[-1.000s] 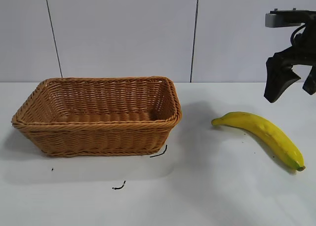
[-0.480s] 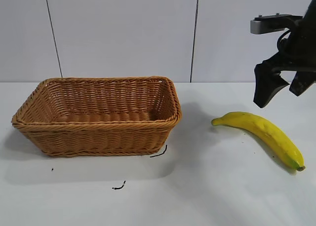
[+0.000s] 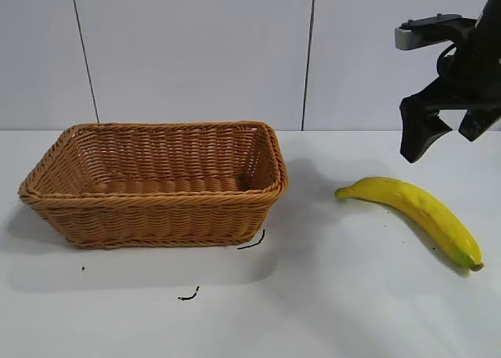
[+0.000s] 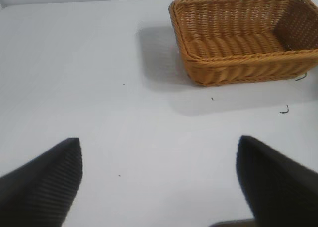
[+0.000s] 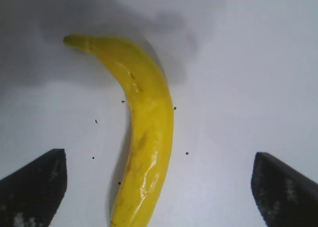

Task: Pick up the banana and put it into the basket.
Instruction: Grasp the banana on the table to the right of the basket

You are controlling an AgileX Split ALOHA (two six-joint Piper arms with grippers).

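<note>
The banana (image 3: 415,209) lies flat on the white table at the right, its greenish dark tip toward the front. The light-brown wicker basket (image 3: 156,217) stands to its left, with nothing visible inside. My right gripper (image 3: 444,142) hangs open in the air above and just behind the banana, touching nothing. In the right wrist view the banana (image 5: 149,132) runs lengthwise between the two wide-spread fingers of the right gripper (image 5: 158,156), well below them. My left gripper (image 4: 158,141) is open over bare table, far from the basket (image 4: 198,55).
Small black scraps (image 3: 252,241) lie on the table in front of the basket. Tiny dark specks (image 5: 187,153) dot the surface around the banana. A panelled white wall (image 3: 196,52) closes the back.
My right gripper has shifted leftward, coming over the banana, and stayed open. Banana and basket have not moved.
</note>
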